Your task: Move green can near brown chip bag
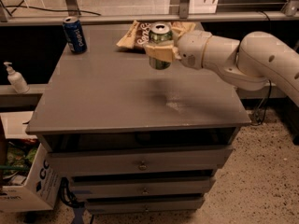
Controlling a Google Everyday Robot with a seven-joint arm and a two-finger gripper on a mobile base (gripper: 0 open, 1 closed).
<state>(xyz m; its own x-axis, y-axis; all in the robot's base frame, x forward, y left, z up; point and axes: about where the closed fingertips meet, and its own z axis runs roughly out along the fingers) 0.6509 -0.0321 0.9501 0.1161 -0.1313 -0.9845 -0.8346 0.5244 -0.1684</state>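
Observation:
The green can (160,35) is held upright in the air above the back part of the grey cabinet top (112,97). My gripper (161,52) comes in from the right on a white arm and is shut on the can's body. The brown chip bag (135,35) lies flat at the back edge of the top, just behind and left of the can, partly hidden by the can and the gripper.
A dark blue soda can (74,34) stands at the back left corner. A soap dispenser (15,77) sits on a ledge to the left. A cardboard box (25,185) stands on the floor at the lower left. Drawers (140,164) fill the cabinet front.

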